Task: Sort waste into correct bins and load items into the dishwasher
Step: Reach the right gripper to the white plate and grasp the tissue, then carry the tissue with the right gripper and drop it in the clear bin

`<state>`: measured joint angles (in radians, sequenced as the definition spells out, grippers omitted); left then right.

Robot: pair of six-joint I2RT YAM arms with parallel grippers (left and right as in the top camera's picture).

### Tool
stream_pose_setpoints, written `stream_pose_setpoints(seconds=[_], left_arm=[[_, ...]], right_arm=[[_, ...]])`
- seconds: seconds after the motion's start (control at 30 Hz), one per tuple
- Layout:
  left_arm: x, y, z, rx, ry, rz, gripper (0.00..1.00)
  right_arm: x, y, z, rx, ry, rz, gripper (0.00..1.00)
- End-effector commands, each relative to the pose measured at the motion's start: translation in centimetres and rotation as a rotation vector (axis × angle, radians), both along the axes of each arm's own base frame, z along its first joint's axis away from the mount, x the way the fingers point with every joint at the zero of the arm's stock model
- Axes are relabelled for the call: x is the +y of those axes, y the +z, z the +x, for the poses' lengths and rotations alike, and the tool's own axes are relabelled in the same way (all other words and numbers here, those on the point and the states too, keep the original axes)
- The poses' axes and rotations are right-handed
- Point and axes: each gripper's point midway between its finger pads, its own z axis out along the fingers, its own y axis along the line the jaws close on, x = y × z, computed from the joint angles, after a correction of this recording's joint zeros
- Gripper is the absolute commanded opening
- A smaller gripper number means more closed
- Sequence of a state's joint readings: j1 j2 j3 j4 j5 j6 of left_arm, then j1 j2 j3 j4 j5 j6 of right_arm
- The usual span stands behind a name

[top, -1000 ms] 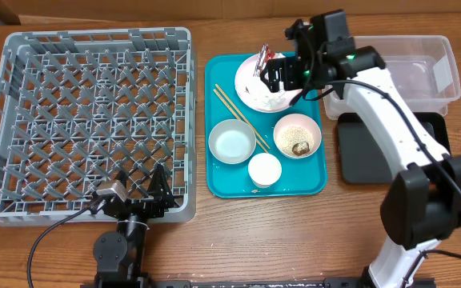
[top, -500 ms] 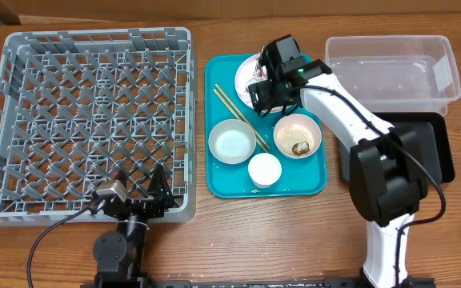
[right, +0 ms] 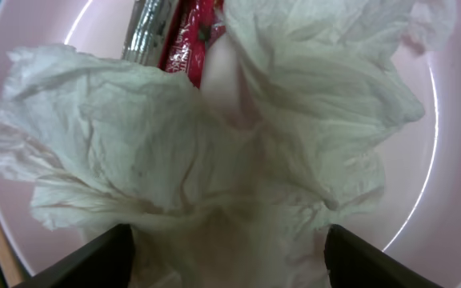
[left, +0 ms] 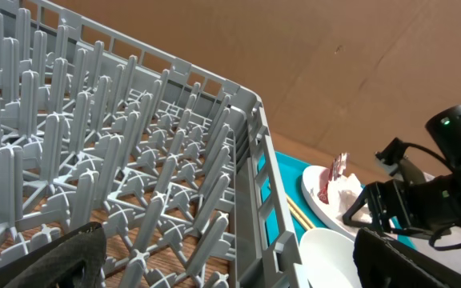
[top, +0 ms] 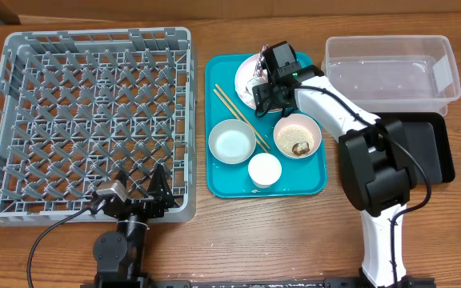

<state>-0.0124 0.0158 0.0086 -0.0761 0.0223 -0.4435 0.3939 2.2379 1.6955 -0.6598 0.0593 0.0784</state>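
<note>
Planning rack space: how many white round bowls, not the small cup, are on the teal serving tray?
2. One empty white round bowl at the left of the teal serving tray; one grain-filled bowl at its right. The right arm could hide others.

Tissue (right: 214, 160) fills the gap between the fingers of my right end effector (top: 262, 90), above the plate (top: 244, 78). The rack (top: 86, 120) wall stands just ahead of my left end effector (left: 230, 268). Bare bench (top: 238, 232) lies free in front of the tray (top: 218, 182). The tub (top: 390, 68) blocks the far right.

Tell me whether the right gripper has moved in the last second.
Yes: the right gripper moved down toward the plate.
</note>
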Motion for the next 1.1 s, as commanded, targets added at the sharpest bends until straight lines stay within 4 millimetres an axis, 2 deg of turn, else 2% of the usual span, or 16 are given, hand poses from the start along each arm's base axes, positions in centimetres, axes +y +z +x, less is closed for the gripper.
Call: stream_pose_setpoints(seconds=[0.0, 0.07, 0.23, 0.3, 0.33, 0.4, 0.47, 0.53, 0.67, 0.73, 0.8, 0.87, 0.97, 1.07], left_arm=[[0.2, -0.1, 0.0, 0.001, 0.011, -0.005, 1.00], [0.2, -0.1, 0.0, 0.001, 0.011, -0.006, 1.00], [0.2, -0.1, 0.0, 0.002, 0.011, -0.005, 1.00], [0.2, -0.1, 0.0, 0.001, 0.011, -0.005, 1.00], [0.2, -0.1, 0.0, 0.001, 0.011, -0.006, 1.00], [0.2, -0.1, 0.0, 0.001, 0.011, -0.006, 1.00], [0.2, -0.1, 0.0, 0.001, 0.011, -0.006, 1.00], [0.2, -0.1, 0.0, 0.001, 0.011, -0.005, 1.00], [0.2, -0.1, 0.0, 0.001, 0.011, -0.006, 1.00], [0.2, -0.1, 0.0, 0.001, 0.011, -0.005, 1.00], [0.2, -0.1, 0.0, 0.001, 0.011, -0.006, 1.00], [0.2, -0.1, 0.0, 0.001, 0.011, -0.005, 1.00], [0.2, -0.1, 0.0, 0.001, 0.011, -0.005, 1.00], [0.2, -0.1, 0.0, 0.001, 0.011, -0.006, 1.00]], right_arm=[[0.1, 0.6, 0.9, -0.029, -0.019, 0.007, 0.66], [0.0, 0.5, 1.0, -0.025, -0.053, 0.018, 0.52], [-0.1, -0.4, 0.8, -0.005, -0.074, 0.020, 0.26], [-0.2, -0.7, 0.6, 0.007, -0.074, 0.014, 0.09], [-0.2, -0.7, 0.5, 0.012, -0.076, 0.012, 0.04], [-0.2, 0.2, 0.4, 0.010, -0.084, 0.017, 0.04], [-0.2, 2.7, 0.7, -0.014, -0.085, 0.028, 0.04], [-0.2, 6.2, 1.3, -0.057, -0.089, 0.048, 0.04], [-1.4, 15.5, 1.7, -0.172, -0.129, 0.093, 0.04], [-3.2, 19.5, 1.6, -0.230, -0.187, 0.094, 0.04], [-6.2, 22.6, 1.5, -0.292, -0.289, 0.076, 0.04], [-8.8, 24.0, 1.4, -0.321, -0.368, 0.059, 0.04], [-13.5, 24.2, 1.3, -0.312, -0.486, 0.042, 0.04], [-17.2, 22.6, 1.3, -0.262, -0.583, 0.042, 0.04]])
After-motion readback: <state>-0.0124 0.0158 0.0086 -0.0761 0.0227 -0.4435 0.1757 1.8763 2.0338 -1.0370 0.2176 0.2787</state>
